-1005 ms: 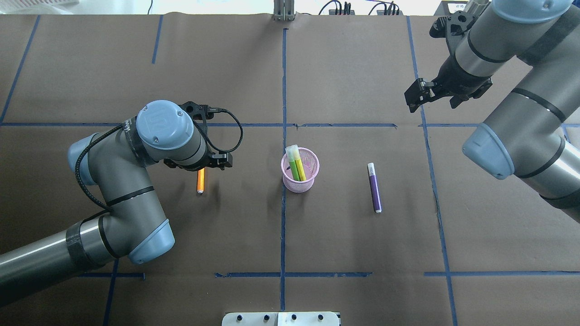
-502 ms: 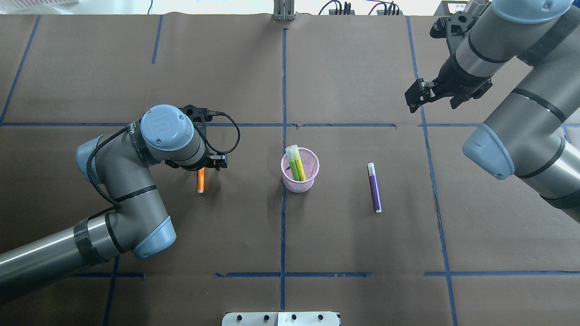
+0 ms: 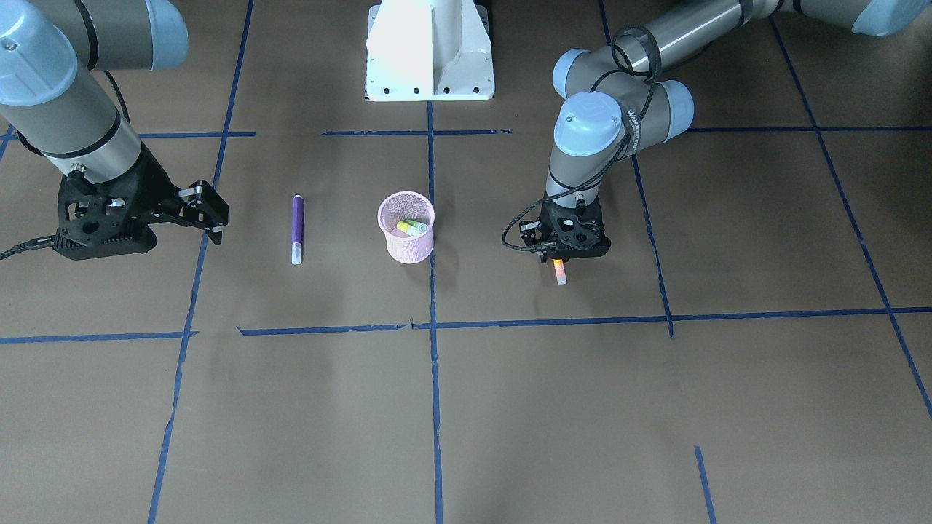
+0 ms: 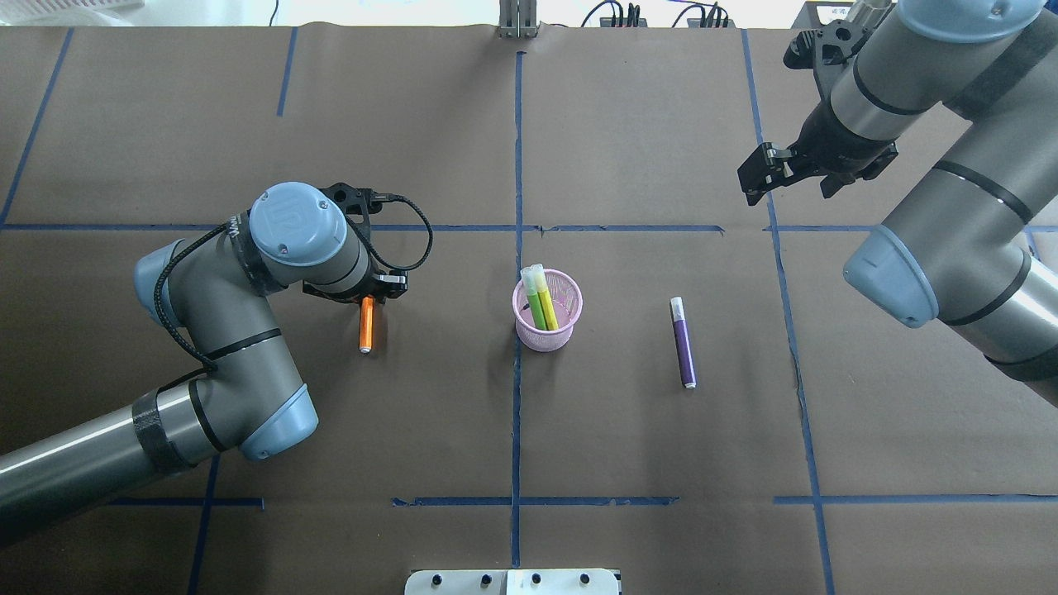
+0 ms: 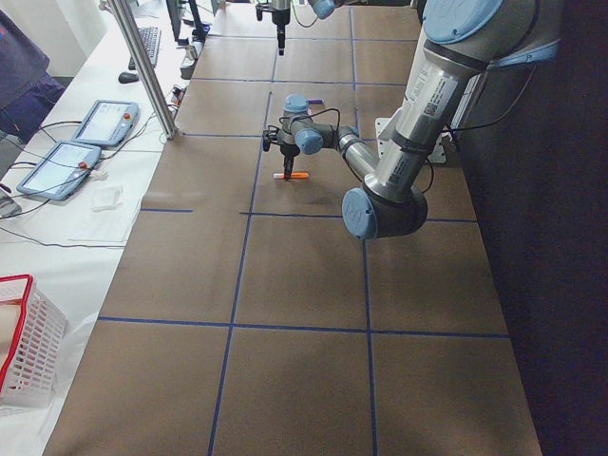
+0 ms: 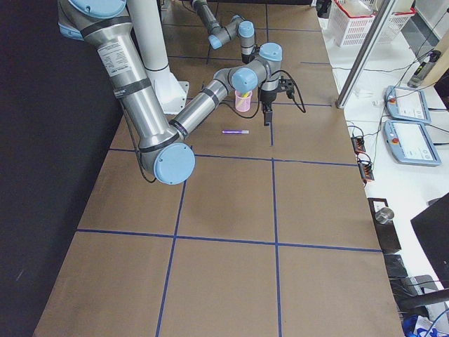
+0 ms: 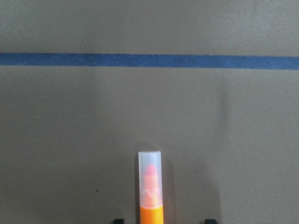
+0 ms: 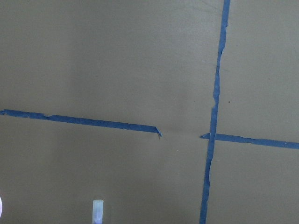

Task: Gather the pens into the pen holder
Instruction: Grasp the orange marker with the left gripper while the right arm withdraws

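Note:
The pink mesh pen holder [image 4: 545, 337] stands mid-table and holds a green pen [image 4: 536, 310] and a yellow pen [image 4: 547, 306]. An orange pen [image 4: 365, 326] lies flat to its left. My left gripper [image 4: 364, 296] hangs low over the pen's far end, open. In the left wrist view the orange pen [image 7: 151, 196] lies between my spread fingertips [image 7: 118, 220]. A purple pen [image 4: 683, 343] lies flat right of the holder. My right gripper [image 4: 756, 175] is open and empty, raised at the far right. In the front view my left gripper [image 3: 564, 246] covers most of the orange pen [image 3: 560, 273].
Blue tape lines [image 4: 517, 165] divide the brown table cover. The white robot base [image 3: 429, 51] stands at the robot's edge. Tablets [image 5: 57, 157] lie on a side bench off the table's far edge.
My left gripper has come down a little over the orange pen. The pens, the holder and the right arm have not moved.

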Motion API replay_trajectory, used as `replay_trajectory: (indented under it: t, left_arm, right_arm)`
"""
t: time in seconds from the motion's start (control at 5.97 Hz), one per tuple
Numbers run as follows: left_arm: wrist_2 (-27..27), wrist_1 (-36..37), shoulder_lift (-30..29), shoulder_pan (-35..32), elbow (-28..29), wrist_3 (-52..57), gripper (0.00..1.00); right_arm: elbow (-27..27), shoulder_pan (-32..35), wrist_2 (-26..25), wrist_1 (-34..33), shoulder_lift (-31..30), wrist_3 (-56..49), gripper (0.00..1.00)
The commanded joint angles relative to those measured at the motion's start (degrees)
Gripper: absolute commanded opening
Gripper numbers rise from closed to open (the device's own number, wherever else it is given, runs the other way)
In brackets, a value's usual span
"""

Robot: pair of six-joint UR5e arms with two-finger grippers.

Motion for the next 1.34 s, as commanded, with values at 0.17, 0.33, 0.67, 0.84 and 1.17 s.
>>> replay_trajectory:
  t: [0.17, 0.33, 0.67, 0.84, 1.17]
  left_arm:
    - [0.1, 0.2, 0.1, -0.2, -0.5, -0.1, 0.00]
    - [0.1, 0.3, -0.3, -1.1, -1.1, -0.3, 0.00]
    - [11.0, 0.0, -0.8, -1.6, -6.2, -2.7, 0.00]
    - [18.4, 0.1, -0.9, -0.9, -10.9, -8.8, 0.00]
    - [27.8, 0.0, -3.3, 1.4, -15.6, -10.7, 0.00]
  right_arm:
    - [0.0, 0.0, 0.0, 0.1, 0.0, 0.1, 1.00]
    - [0.0, 0.0, 0.0, 0.1, 0.0, 0.1, 1.00]
    - [0.2, 0.0, 0.0, 0.1, -0.2, 0.0, 1.00]
    - [0.5, 0.1, 0.1, 0.1, -0.2, 0.0, 1.00]
    - [0.5, 0.0, -0.1, 0.2, -0.1, -0.1, 1.00]
